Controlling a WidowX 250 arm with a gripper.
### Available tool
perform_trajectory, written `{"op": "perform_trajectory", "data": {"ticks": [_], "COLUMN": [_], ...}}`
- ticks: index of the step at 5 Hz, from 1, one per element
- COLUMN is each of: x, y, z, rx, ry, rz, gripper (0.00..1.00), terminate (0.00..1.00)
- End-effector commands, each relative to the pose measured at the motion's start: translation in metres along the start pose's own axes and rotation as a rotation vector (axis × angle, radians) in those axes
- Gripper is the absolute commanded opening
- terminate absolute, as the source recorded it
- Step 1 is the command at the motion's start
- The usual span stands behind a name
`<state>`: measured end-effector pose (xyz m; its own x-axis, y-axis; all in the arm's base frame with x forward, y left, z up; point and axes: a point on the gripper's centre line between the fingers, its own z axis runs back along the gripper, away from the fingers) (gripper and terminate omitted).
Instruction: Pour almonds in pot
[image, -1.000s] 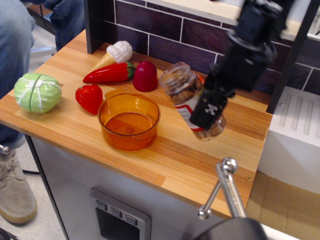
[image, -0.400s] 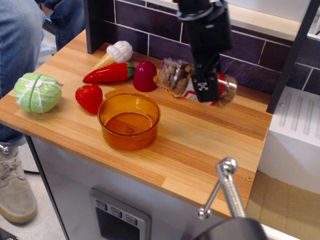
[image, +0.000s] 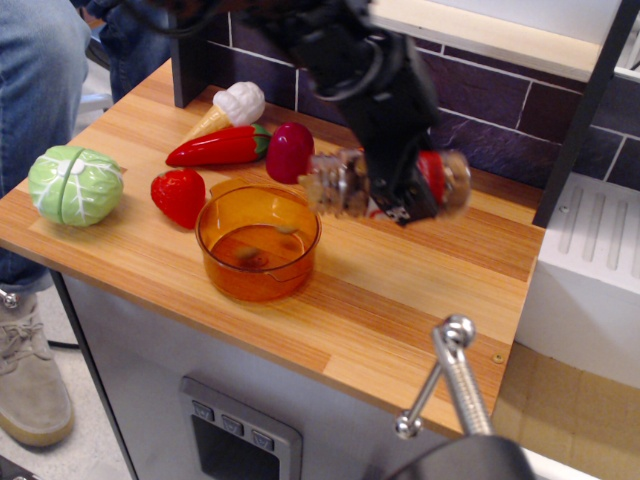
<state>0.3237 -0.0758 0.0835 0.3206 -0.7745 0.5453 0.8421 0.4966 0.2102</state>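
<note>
Jaws of your gripper (image: 405, 195) are clamped around the middle of the almond jar (image: 385, 185), which you now hold lying on its side above the counter (image: 400, 300), its open mouth aimed left at the pot (image: 258, 240). Since a moment ago you have swung the jar lower and nearer the pot's right rim, and the almonds (image: 335, 185) have slid to the mouth. A few blurred pieces now show inside the pot, so pouring looks to have begun. Most nuts remain in the jar; you probably need more tilt, with the mouth kept over the rim.
</note>
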Motion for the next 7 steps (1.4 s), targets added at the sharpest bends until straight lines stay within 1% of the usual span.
{"op": "perform_trajectory", "data": {"ticks": [1,2,3,4,5,6,7], "x": [-0.0017,-0.0037,-0.004,-0.0042,-0.0039,-0.0005,0.0057], "y": [0.0167,0.0169,0.0155,0.016,0.0181,0.0206,0.0187], "z": [-0.0011,-0.0032,0.0017,0.0054,0.0037,0.005,0.0061], "rx": [0.179,0.214,0.303,0.327,0.356,0.324,0.309], "ry": [-0.104,-0.14,-0.187,-0.229,-0.242,-0.195,-0.146], "rz": [0.07,0.073,0.092,0.13,0.143,0.16,0.145], "gripper": [0.0,0.0,0.0,0.0,0.0,0.0,0.0], "terminate": [0.0,0.0,0.0,0.0,0.0,0.0,1.0]}}
